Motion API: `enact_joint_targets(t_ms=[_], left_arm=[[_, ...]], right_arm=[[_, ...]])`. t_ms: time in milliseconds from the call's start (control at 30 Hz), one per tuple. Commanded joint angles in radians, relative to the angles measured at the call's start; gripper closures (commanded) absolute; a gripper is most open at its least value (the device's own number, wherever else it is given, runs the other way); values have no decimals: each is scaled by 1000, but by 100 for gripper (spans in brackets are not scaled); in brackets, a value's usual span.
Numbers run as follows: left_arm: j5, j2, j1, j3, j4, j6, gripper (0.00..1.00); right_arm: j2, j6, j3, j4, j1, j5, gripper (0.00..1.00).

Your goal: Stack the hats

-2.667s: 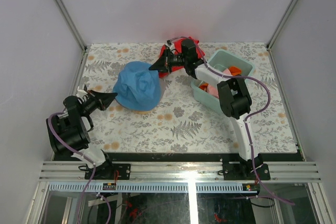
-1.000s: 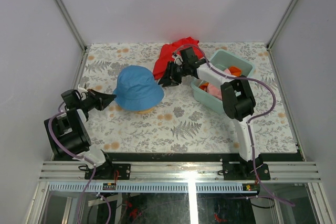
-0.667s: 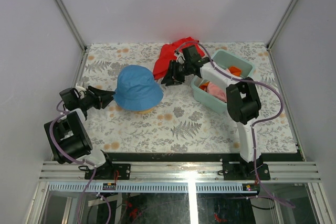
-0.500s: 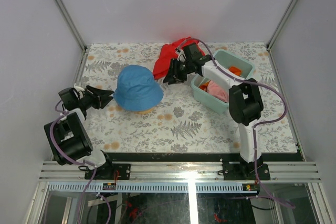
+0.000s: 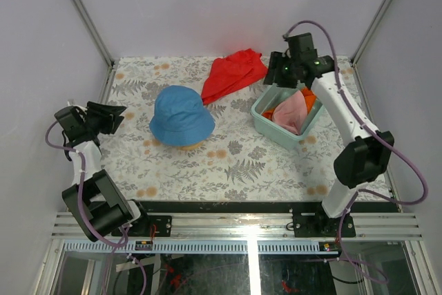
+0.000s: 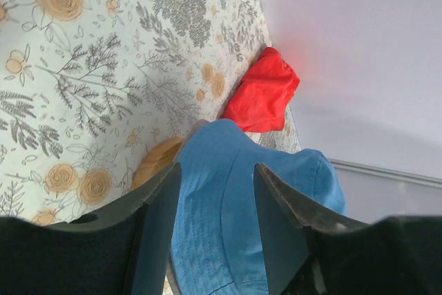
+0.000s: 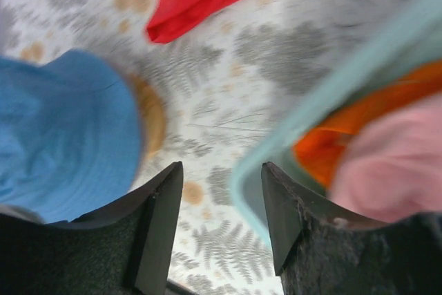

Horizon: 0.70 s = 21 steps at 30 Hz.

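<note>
Top view: the blue fabric bucket hat (image 5: 181, 115) sits crown up and brim down over a round wooden stand (image 5: 181, 146), of which only a tan edge shows below the near brim. Its outline is nearly round, and the brim flares a little toward the near right. It stands left of centre on the floral-patterned table (image 5: 207, 164). A flat red cloth (image 5: 235, 74) lies just beyond it toward the far edge.

A pale teal plastic bin (image 5: 257, 110) at the right holds the pink fabric hat (image 5: 290, 112), which is crumpled with its length running along the bin; which way its crown faces cannot be told. The bright orange fabric hat (image 5: 312, 98) lies against the pink hat's far right side.

The left gripper (image 5: 119, 118) is held at the table's left edge, level and pointing right at the blue hat, well apart from it. Left wrist view: its fingers (image 6: 155, 212) are spread with nothing between them.

The right arm reaches far forward, and the right gripper (image 5: 275, 77) hangs over the bin's far left corner. Right wrist view: its fingers (image 7: 162, 219) are likewise parted and empty.
</note>
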Motion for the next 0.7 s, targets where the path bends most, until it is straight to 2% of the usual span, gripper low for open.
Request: enact_joint_targets(t_ms=[0, 167, 333, 467, 667], left_arm=[[-34, -11, 4, 11, -64, -19, 54], [-14, -21, -6, 35, -50, -56, 53], [-6, -31, -49, 94, -73, -31, 51], [1, -41, -57, 103, -79, -31, 50], [3, -53, -69, 88, -80, -29, 50]], right_arm=[[-43, -122, 12, -162, -41, 256, 35], [18, -138, 2, -213, -47, 257, 25], [109, -126, -15, -238, -47, 265, 16], [171, -100, -44, -198, -48, 269, 10], [257, -79, -40, -182, -47, 271, 9]])
